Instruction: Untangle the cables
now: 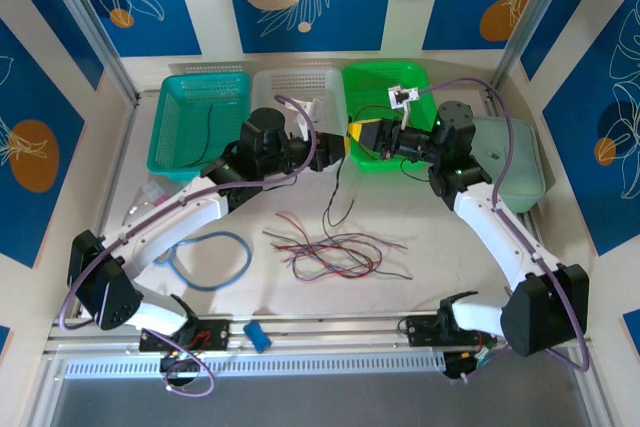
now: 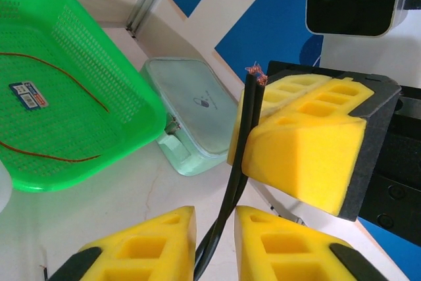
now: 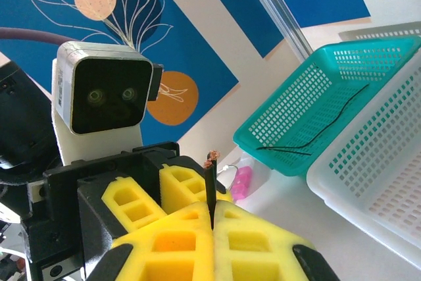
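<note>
My right gripper (image 3: 214, 205) is shut on a thin black twin cable (image 3: 210, 174), and its bare copper tip sticks up just above the yellow pads. My left gripper (image 2: 216, 218) faces it, almost touching. Its fingers (image 2: 158, 241) stand narrowly apart around the same black cable (image 2: 245, 143), with a gap still showing beside it. In the top view the left gripper (image 1: 338, 147) and the right gripper (image 1: 365, 135) meet at the green basket's left rim. The black cable (image 1: 335, 197) hangs from them to the table. A loose tangle of red, black and pale cables (image 1: 330, 252) lies on the table in front.
The green basket (image 2: 131, 97) holds a brown-orange cable (image 2: 72, 77). The teal basket (image 3: 309, 97) holds a black cable (image 3: 316, 139), with a white basket (image 1: 295, 87) beside it. A pale lidded box (image 1: 510, 167) sits right. A light-blue hose loop (image 1: 210, 257) lies front left.
</note>
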Robot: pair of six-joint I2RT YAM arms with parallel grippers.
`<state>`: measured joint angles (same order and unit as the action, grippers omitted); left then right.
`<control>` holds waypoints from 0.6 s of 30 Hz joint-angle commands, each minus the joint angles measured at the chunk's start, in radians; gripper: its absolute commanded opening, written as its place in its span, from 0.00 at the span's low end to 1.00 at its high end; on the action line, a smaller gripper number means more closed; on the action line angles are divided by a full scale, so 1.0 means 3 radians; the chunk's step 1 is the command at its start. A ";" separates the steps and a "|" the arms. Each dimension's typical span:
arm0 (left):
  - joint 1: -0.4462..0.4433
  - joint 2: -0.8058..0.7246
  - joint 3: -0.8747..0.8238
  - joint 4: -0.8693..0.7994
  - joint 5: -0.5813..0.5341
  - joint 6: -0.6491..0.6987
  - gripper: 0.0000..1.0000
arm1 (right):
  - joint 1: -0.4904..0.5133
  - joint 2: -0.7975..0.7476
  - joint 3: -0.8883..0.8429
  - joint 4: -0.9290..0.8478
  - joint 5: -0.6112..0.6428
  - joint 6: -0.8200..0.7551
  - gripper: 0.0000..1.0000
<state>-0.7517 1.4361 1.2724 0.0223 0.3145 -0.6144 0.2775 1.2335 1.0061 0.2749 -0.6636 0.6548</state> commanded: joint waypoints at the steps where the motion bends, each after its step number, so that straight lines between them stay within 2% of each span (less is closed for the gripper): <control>1: 0.0015 -0.0032 0.0105 0.0107 0.0085 0.0075 0.14 | 0.0000 0.0027 0.0118 0.0002 -0.0102 0.0036 0.00; 7: 0.0014 -0.0046 0.0110 0.0074 0.0013 0.0087 0.00 | -0.0005 0.0031 0.0139 -0.0035 -0.0120 0.0027 0.00; 12: 0.0013 -0.0091 0.0081 0.0079 -0.0045 0.0100 0.00 | -0.0007 -0.0001 0.0137 -0.0070 -0.0087 0.0026 0.00; 15: 0.0016 -0.0118 0.0062 0.0083 -0.0091 0.0104 0.00 | -0.0030 -0.0006 0.0110 -0.0073 -0.0026 0.0072 0.16; 18: 0.0021 -0.0129 0.0060 0.0084 -0.0102 0.0102 0.00 | -0.0058 -0.0003 0.0077 0.0009 -0.0052 0.0151 0.18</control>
<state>-0.7517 1.4342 1.2728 0.0227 0.3016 -0.5983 0.2680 1.2472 1.0153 0.2684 -0.6662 0.6765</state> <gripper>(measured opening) 0.061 0.182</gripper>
